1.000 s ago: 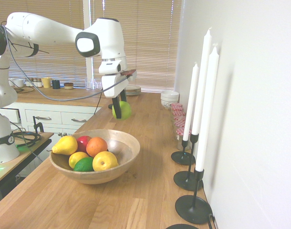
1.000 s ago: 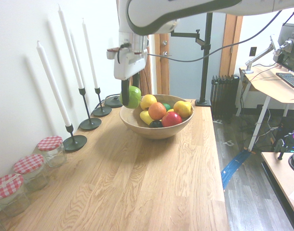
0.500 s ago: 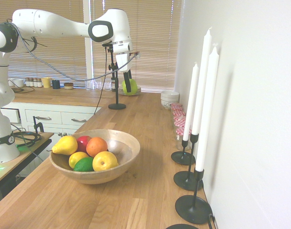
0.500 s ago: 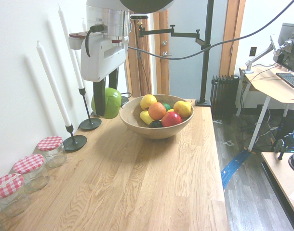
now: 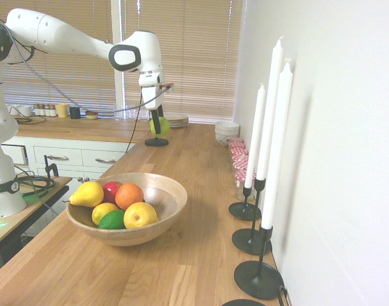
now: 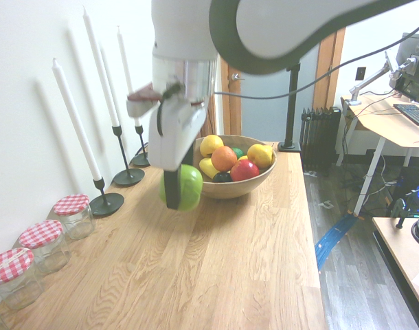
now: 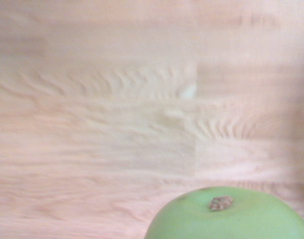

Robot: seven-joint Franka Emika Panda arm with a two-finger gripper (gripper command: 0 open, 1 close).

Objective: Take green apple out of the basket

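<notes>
While picture edge hides lower part, green apple [image 7: 228,216] stem shows, wrist view.

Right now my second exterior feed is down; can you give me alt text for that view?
The white arm's tool holds the green apple in the air above the wooden countertop, outside and in front of the basket, which still holds other fruit. Along the wall stand white candles in black holders and jars with red checked lids.

One green apple [image 6: 187,186], one basket [image 5: 171,195], three white candles [image 5: 271,108] and three red-checked lidded jars [image 6: 73,214] are counted; several fruits [image 5: 129,196] are seen in the basket.
</notes>
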